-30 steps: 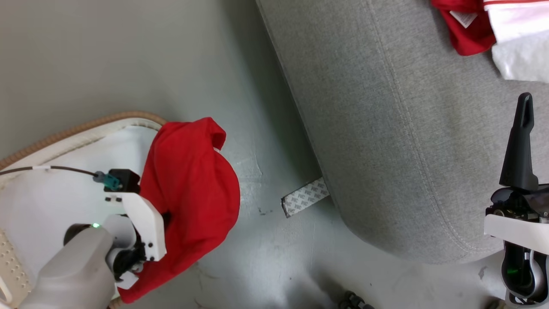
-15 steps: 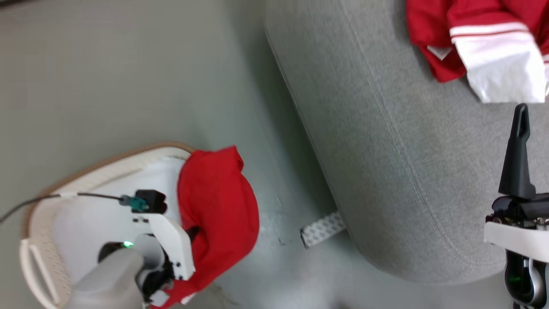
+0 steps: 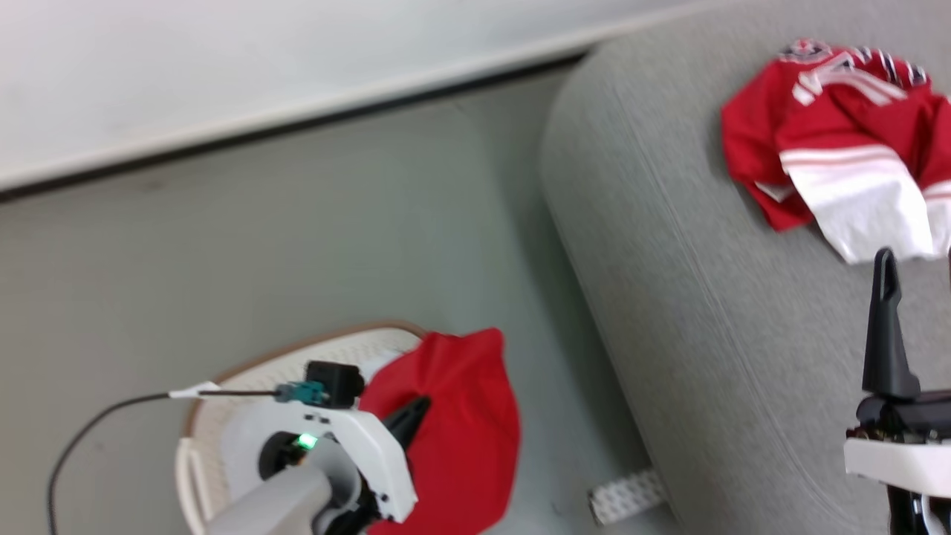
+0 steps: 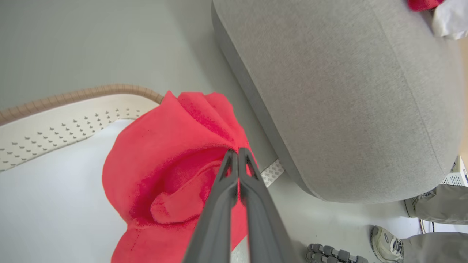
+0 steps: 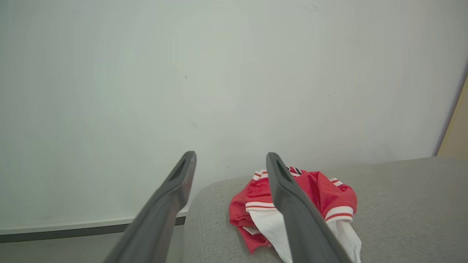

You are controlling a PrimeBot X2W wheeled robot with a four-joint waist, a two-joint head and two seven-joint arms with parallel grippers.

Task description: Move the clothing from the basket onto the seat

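A plain red garment point(image 4: 172, 153) of the clothing hangs over the right end of the basket point(image 4: 73, 96), and my left gripper point(image 4: 238, 151) is shut on its folds. From the head, that gripper point(image 3: 420, 407) sits against the red cloth point(image 3: 468, 431) above the basket's tan rim point(image 3: 297, 348). A red and white striped garment point(image 3: 832, 171) lies crumpled on the seat point(image 3: 706, 334). My right gripper point(image 5: 231, 157) is open and holds nothing. It hovers over the seat point(image 5: 402, 204), short of the striped garment point(image 5: 329, 197).
A pale liner point(image 4: 44, 190) covers the basket's inside. A patterned strip point(image 3: 628, 498) lies on the floor at the seat's foot. A person's shoe point(image 4: 387, 248) and trouser legs point(image 4: 438, 208) are beside the seat. A white wall point(image 3: 297, 67) with a dark baseboard runs behind.
The head camera has swung, so the wall and more of the seat now show. My left gripper stays shut on the red garment at the basket's edge. The right gripper stays open.
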